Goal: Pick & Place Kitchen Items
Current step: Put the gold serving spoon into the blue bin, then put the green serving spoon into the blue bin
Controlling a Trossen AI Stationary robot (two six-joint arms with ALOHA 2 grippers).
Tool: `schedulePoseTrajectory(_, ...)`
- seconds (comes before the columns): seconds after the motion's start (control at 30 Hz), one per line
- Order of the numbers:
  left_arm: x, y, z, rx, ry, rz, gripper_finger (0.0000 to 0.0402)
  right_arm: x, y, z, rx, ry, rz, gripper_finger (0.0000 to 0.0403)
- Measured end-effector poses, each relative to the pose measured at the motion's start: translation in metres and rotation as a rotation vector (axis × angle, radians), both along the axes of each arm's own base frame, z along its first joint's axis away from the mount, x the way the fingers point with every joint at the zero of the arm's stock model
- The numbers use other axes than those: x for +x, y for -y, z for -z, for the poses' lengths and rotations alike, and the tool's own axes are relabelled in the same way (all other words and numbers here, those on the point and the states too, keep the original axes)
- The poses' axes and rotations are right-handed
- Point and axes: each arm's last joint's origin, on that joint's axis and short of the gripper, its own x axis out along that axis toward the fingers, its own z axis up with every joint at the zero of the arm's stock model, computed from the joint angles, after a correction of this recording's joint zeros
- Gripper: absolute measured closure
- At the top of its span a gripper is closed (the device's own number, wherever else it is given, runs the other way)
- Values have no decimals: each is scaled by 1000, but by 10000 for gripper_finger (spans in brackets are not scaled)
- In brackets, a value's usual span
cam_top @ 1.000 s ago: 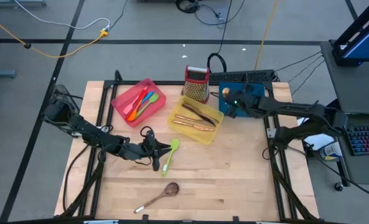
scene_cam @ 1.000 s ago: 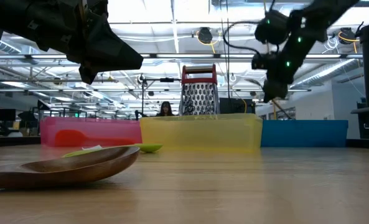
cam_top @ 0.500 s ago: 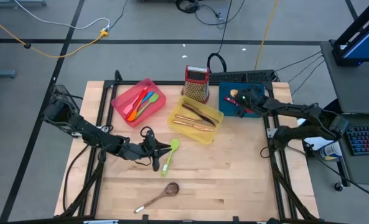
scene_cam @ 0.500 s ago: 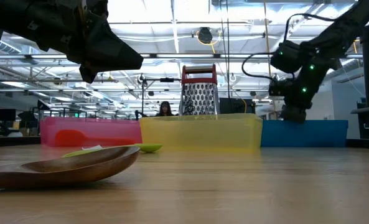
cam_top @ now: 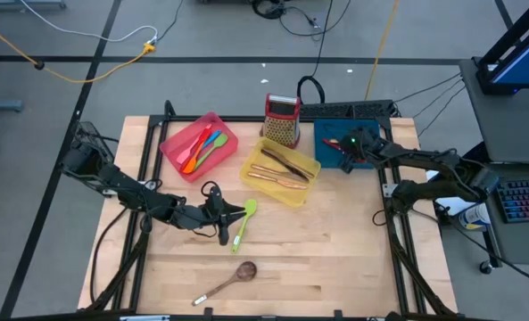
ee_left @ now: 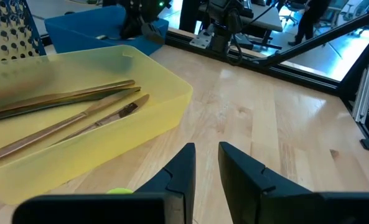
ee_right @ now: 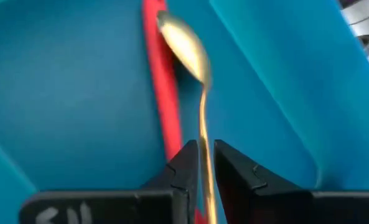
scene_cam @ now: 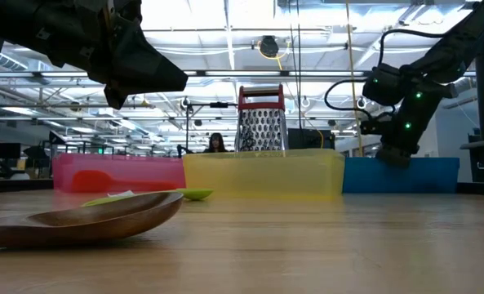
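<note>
High view: the right gripper (cam_top: 347,150) is seen lowered into the blue rectangular plastic tray (cam_top: 328,132); the left gripper (cam_top: 226,217) is held beside the green silicone spatula (cam_top: 244,222).

Low view: the brown wooden spoon (scene_cam: 86,217) is shown lying on the wooden table (scene_cam: 307,245).

Left wrist view: the jaws are shown slightly parted, with nothing between them.

Right wrist view: a slim copper-coloured metal spoon (ee_right: 193,68) is shown with its handle between the narrowly parted jaws, beside a red utensil (ee_right: 162,81); whether it is pinched cannot be told.
</note>
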Motion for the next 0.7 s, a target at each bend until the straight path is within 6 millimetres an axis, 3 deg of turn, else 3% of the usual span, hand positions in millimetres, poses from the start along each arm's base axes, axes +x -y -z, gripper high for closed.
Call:
schedulePoseTrajectory(0.4,0,0,0,-8,2,-2,327,3,3,-3,-34,48,-5,324)
schedulePoseTrajectory(0.7,0,0,2,-58,-6,-4,327,8,-3,-8,-53,65,-40,276)
